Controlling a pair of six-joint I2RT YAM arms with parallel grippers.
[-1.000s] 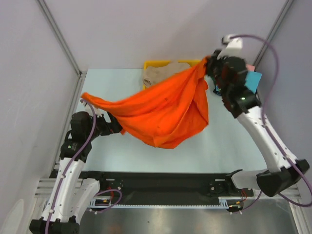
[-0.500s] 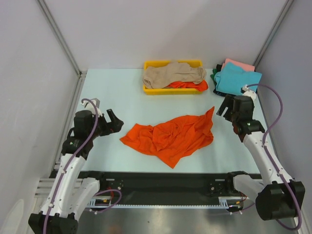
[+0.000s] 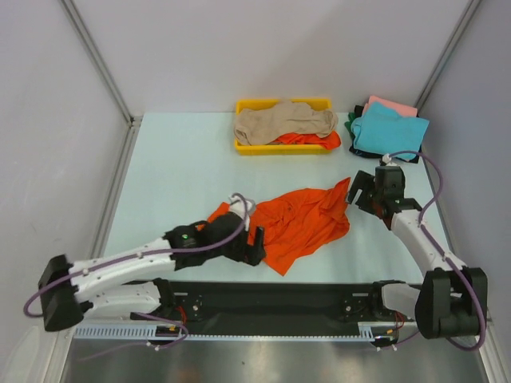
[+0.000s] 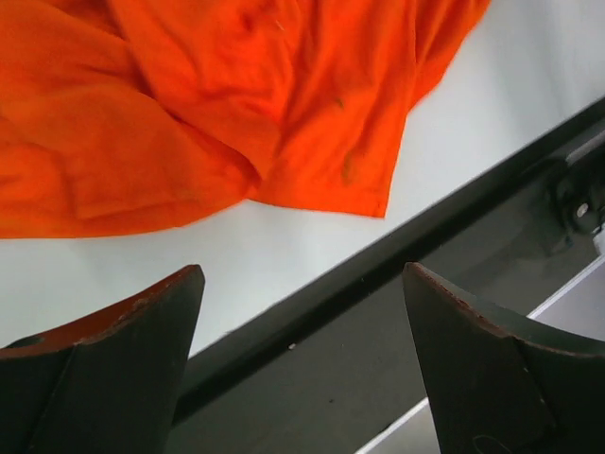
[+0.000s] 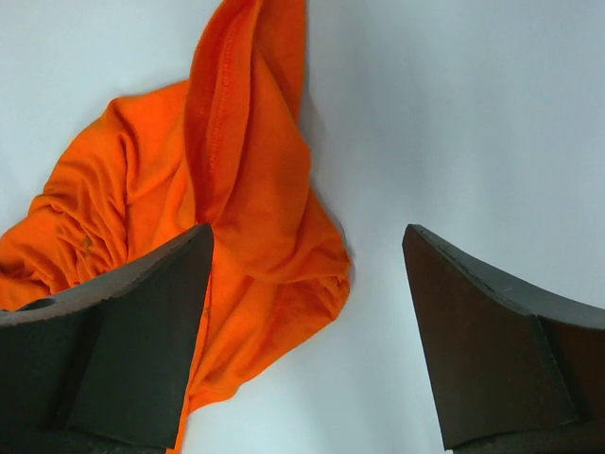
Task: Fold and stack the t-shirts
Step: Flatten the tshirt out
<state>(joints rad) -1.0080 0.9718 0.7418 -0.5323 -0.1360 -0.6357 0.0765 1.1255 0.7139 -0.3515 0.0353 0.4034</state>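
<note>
Cloth of the orange t-shirt [image 3: 307, 219] lies crumpled between open left gripper [image 4: 302, 272] and open right gripper [image 5: 307, 232], yellow tray [image 3: 249, 148] beyond.

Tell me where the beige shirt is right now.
In the top view, the beige shirt lies crumpled in the yellow tray at the far edge of the table, left of the teal shirt.

A bright orange t-shirt [image 3: 299, 223] lies crumpled and unfolded at the centre of the bench [image 3: 184, 167]. At twelve o'clock a beige shirt [image 3: 283, 121] sits bunched over more orange cloth [image 3: 311, 140]. At two o'clock a teal shirt [image 3: 387, 128] tops a pink shirt [image 3: 391, 105] and a dark green shirt [image 3: 351, 125].
</note>
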